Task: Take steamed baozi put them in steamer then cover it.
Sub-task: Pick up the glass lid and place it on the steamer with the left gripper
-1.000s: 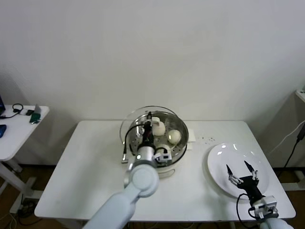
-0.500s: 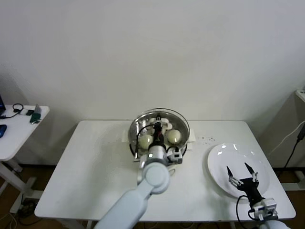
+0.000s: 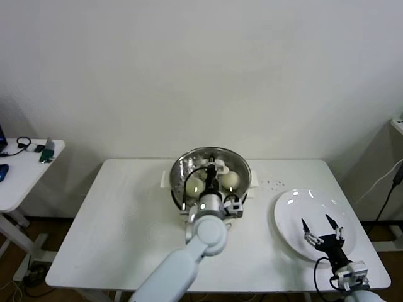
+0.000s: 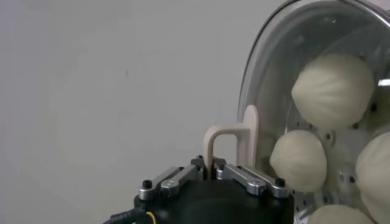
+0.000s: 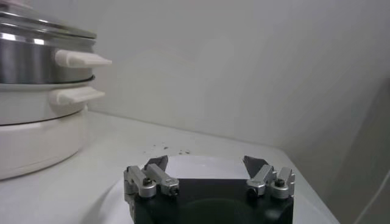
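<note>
The steel steamer (image 3: pixel 178 171) stands on its white pot base at the back middle of the table. The clear glass cover (image 3: pixel 238 165) lies over it, and baozi (image 3: pixel 193 186) show through the glass. My left gripper (image 3: pixel 214 171) is shut on the cover's cream-white bar handle (image 4: pixel 224 137) above the steamer. In the left wrist view several baozi (image 4: pixel 332 81) show behind the glass (image 4: pixel 268 73). My right gripper (image 3: pixel 318 228) is open and empty over the white plate (image 3: pixel 289 207) at the right. The steamer also shows in the right wrist view (image 5: pixel 30 58).
A white side table (image 3: pixel 19 173) with small items stands at the far left. Dark specks (image 3: pixel 272 184) lie on the table between steamer and plate. The steamer's side handles (image 5: pixel 79 59) stick out toward the plate.
My left gripper carried the cover from the steamer's back left to centred over the steamer and brought it down onto the rim. The right arm barely moved.
</note>
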`<state>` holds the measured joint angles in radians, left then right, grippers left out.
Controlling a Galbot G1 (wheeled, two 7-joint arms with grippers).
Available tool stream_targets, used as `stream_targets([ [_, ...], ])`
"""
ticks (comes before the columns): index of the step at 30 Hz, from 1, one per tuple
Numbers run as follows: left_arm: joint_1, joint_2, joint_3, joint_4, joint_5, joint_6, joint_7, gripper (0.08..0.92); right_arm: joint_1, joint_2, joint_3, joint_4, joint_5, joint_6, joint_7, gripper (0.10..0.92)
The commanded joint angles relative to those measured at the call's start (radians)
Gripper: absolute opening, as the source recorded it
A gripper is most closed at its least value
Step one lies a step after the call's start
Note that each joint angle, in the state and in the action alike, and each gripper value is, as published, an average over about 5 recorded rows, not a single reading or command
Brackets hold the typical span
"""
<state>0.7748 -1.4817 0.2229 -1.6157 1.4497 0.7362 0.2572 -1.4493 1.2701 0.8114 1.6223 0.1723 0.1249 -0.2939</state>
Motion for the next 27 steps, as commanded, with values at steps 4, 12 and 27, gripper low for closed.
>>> stream_targets([
  [4,-0.004,0.011,-0.005,0.02,-0.006,0.043,-0.014,0.15,-0.003,-0.001,0.008,-0.005,0.001,0.004,-0.003,0.823],
  [12,0.001,-0.002,-0.01,0.029,-0.011,0.043,-0.03,0.15,-0.005,0.008,0.011,-0.005,0.0,0.008,-0.008,0.823],
  [27,0.002,0.004,-0.004,0.034,-0.001,0.041,-0.025,0.15,-0.006,0.013,0.017,-0.007,0.0,0.01,-0.013,0.823],
])
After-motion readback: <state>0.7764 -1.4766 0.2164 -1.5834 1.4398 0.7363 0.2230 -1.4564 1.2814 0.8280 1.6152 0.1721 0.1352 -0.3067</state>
